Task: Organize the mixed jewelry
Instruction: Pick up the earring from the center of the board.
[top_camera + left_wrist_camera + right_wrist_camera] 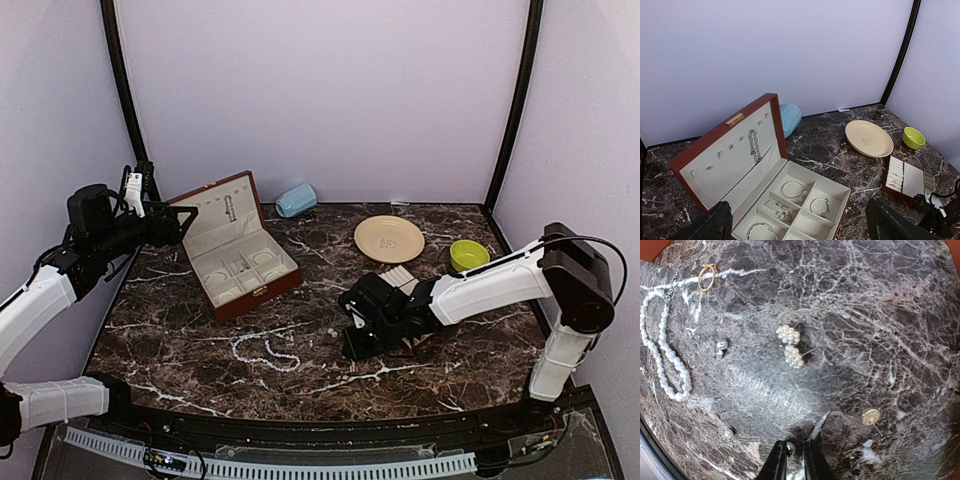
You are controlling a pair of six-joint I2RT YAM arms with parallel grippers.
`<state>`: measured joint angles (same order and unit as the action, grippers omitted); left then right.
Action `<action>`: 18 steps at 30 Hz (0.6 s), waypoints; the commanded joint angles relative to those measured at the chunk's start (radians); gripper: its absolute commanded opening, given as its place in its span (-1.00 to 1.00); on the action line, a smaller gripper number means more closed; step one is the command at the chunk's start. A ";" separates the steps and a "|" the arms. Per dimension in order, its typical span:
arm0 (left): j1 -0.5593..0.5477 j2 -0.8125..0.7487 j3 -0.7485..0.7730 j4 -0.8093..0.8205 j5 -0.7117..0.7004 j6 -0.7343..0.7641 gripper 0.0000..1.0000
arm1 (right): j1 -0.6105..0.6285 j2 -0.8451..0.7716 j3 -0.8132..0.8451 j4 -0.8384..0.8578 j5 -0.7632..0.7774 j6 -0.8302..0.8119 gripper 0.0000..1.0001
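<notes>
We're seeing left gripper (796, 205) cut off by bottom edge; we're not resolving speck (789, 446) between right gripper (795, 443) tips.

Table (480, 350): dark brown marble, white veins.
Box (252, 292): red-brown outside, cream inside.
Plate (389, 238): pale yellow.
Bowl (467, 255): lime green.
Cup (296, 200): light blue.
Bead strand (673, 358): white.
Ring (706, 277): gold.
Cluster earrings (788, 335): pearly white.
Round stud (870, 416): gold, dotted.
Ball stud (721, 345): silver.
Walls (320, 90): pale lilac.
</notes>
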<state>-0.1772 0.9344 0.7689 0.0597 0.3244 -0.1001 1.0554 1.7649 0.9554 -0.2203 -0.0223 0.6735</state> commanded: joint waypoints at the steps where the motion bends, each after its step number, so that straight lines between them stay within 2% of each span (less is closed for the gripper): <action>1: -0.002 -0.003 -0.010 0.031 0.006 0.005 0.91 | 0.012 0.020 0.024 0.025 0.007 -0.004 -0.72; 9: -0.002 -0.001 -0.010 0.031 0.009 0.004 0.91 | 0.012 0.027 0.023 0.045 -0.014 -0.003 -0.73; 18: -0.002 -0.003 -0.011 0.031 0.008 0.005 0.91 | 0.012 0.027 0.021 0.054 -0.019 0.001 -0.94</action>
<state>-0.1772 0.9348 0.7689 0.0597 0.3248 -0.1001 1.0599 1.7771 0.9577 -0.1871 -0.0338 0.6735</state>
